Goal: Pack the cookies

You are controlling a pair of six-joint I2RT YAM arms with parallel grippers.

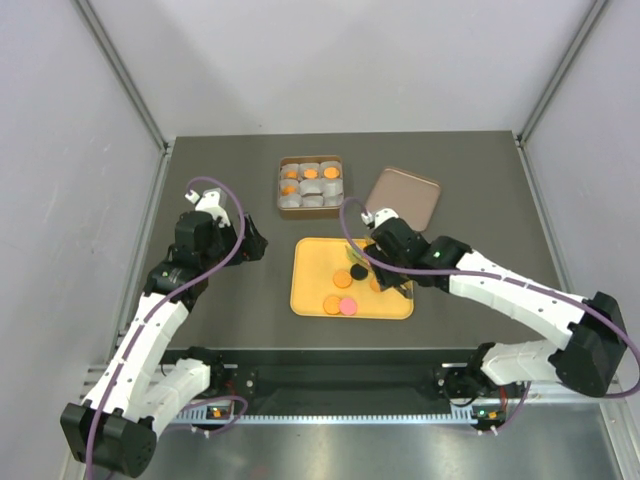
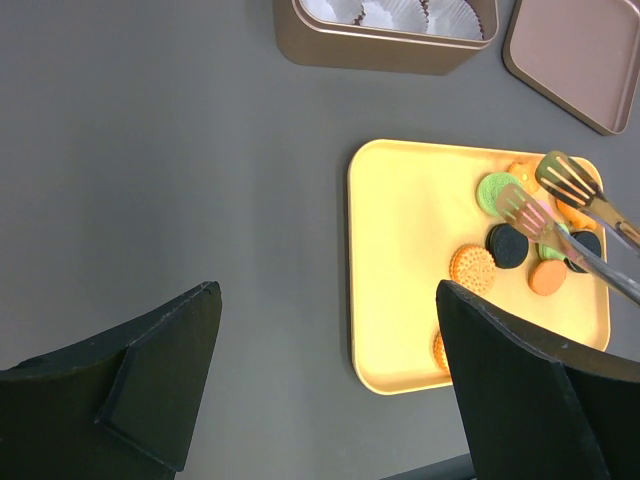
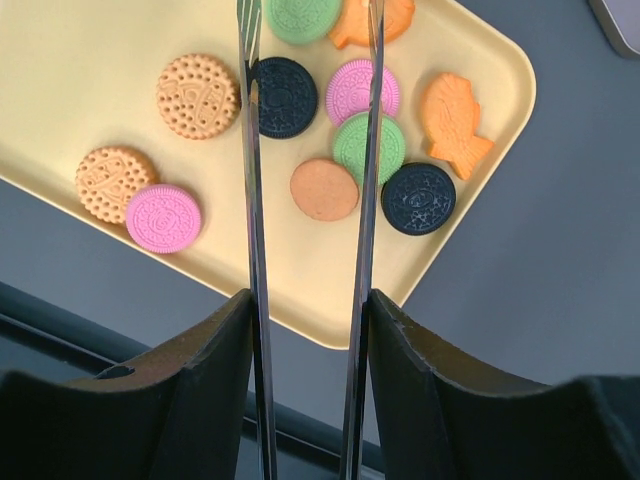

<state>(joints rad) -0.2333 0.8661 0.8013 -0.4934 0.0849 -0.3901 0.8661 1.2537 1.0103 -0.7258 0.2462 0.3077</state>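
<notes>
Several cookies lie on a yellow tray (image 1: 310,290): orange (image 3: 324,189), black (image 3: 285,96), pink (image 3: 163,218) and green (image 3: 368,148) discs. My right gripper (image 3: 308,300) is shut on metal tongs (image 3: 248,200). The tongs' two arms stand apart above the tray, either side of a black and a pink cookie, and hold nothing. A brown box (image 1: 279,186) behind the tray holds paper cups, some with orange cookies (image 1: 311,174). My left gripper (image 2: 330,290) hangs open over bare table left of the tray (image 2: 410,230), holding nothing.
The box's brown lid (image 1: 403,197) lies upside down to the right of the box, behind the right arm. Grey walls close in the table on the left, right and back. In the left wrist view, the tongs (image 2: 550,225) reach over the tray's right part.
</notes>
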